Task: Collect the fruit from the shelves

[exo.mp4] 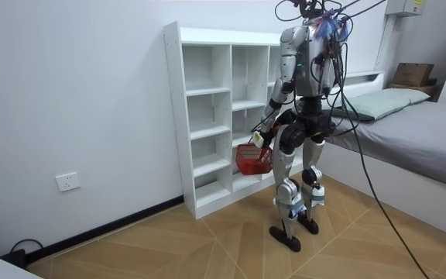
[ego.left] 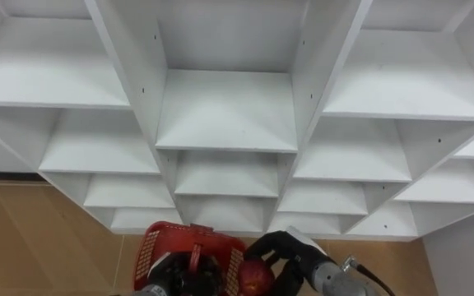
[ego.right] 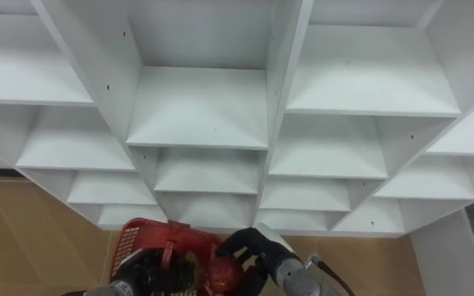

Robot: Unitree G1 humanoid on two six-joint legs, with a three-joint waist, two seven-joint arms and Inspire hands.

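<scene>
While the red fruit [ego.left: 254, 278] is just beside the right side of the red basket [ego.left: 153, 249], the right robot hand [ego.left: 274, 247] has its dark fingers curled over it and holds it. It is hard to tell if the fruit is lower or higher than the basket's rim. I cannot see if other fruit lies in the basket, because the hands hide most of it. The left robot hand [ego.left: 175, 275] is at the basket's handle, and its fingers look curled round it, so this hand carries the basket. Both hands are low, right in front of the white shelves [ego.left: 225, 111]. Every shelf I can see is bare. In the room view the robot stands upright close to the shelves on the wooden floor [exo.mp4: 207, 248], with the basket held out in front of it, and a bed [exo.mp4: 416, 132] is behind it. I think the job is nearly done: the fruit is off the shelf and only needs to be brought left over the basket and let go into it. What is left is to bring the fruit over the basket, to open the fingers and to check any shelves that are out of sight.
</scene>
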